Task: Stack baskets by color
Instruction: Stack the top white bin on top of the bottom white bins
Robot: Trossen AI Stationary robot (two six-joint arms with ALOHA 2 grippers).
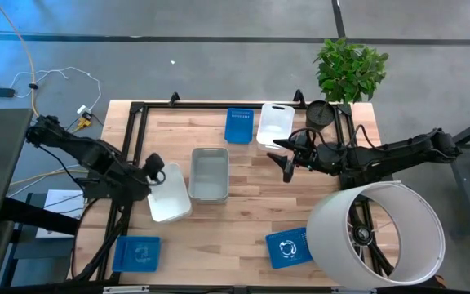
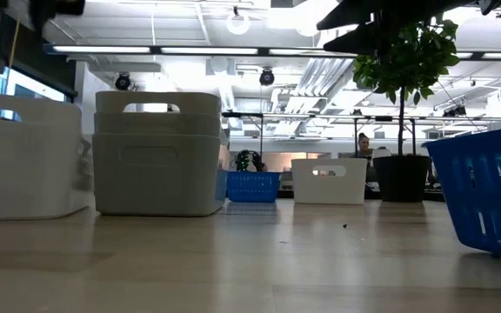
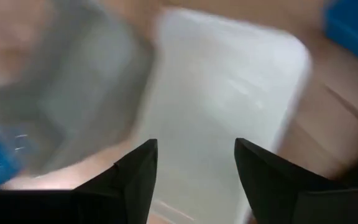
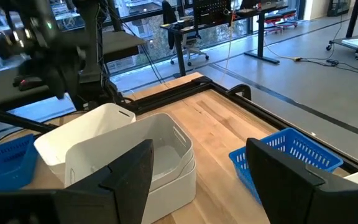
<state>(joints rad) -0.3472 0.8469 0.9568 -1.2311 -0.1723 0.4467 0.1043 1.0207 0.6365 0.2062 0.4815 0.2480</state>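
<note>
A white basket [image 1: 168,194] lies askew on the table's left part, also the white basket [image 3: 229,93] in the left wrist view. Just right of it stands a translucent grey basket [image 1: 210,174], which the low view shows as nested baskets [image 2: 156,152]. My left gripper [image 1: 155,163] [image 3: 196,146] hangs open just above the white basket's far left corner. My right gripper [image 1: 284,157] [image 4: 199,146] stands open in the air right of the grey basket, pointing toward it. At the far edge sit a blue basket [image 1: 238,125] and a white basket [image 1: 275,124].
Two more blue baskets lie near the front edge, one left [image 1: 137,253] and one right [image 1: 288,247]. A big white cylinder [image 1: 378,237] fills the near right corner. A potted plant [image 1: 349,69] stands at the far right. Bare wood lies in the middle.
</note>
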